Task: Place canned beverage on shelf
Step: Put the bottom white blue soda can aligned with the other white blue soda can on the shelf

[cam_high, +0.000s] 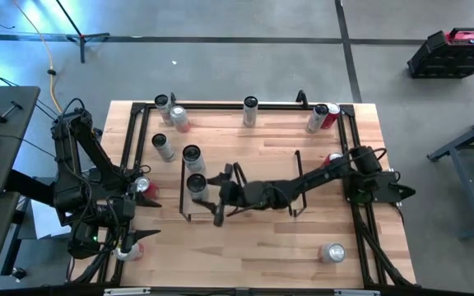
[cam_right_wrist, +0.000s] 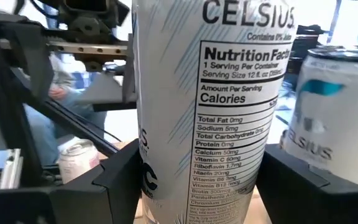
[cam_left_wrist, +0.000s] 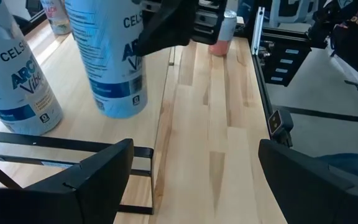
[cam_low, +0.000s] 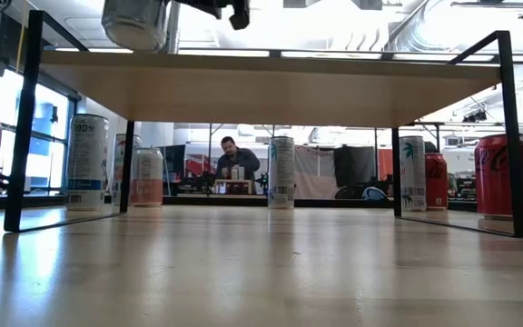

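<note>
A: What's the biggest thing in play?

B: The counter (cam_high: pixel 303 238), light wood with black rails. On it stands the shelf (cam_high: pixel 257 177), a low light-wood board on thin black wire end frames, at about the counter's middle.

A: And the arms?

B: The right arm reaches from the right side across the shelf. The right gripper (cam_high: pixel 206 196) is at the shelf's left end, fingers (cam_right_wrist: pixel 114 180) pinching a can (cam_right_wrist: pixel 204 106) between them. The left arm waits at the counter's near-left corner, and the left gripper (cam_left_wrist: pixel 191 180) has its fingers (cam_left_wrist: pixel 98 171) spread wide with nothing between them.

A: Where exactly is that can?

B: Upright at the left end of the shelf. The low view shows its base (cam_low: pixel 134 23) just above the board; I can't tell whether it touches.

A: How does it look?

B: Tall, slim, white with pale blue streaks, "CELSIUS" lettering and a nutrition panel facing the right wrist camera.

A: Anything else on the shelf?

B: A second white can (cam_high: pixel 192 156) stands just beyond the held one, at the shelf's far-left corner.

A: The rest?

B: Loose cans on the counter: several white ones along the far edge, a red can (cam_high: pixel 330 115) at the far right, another silver-topped can (cam_high: pixel 332 252) near right.
</note>
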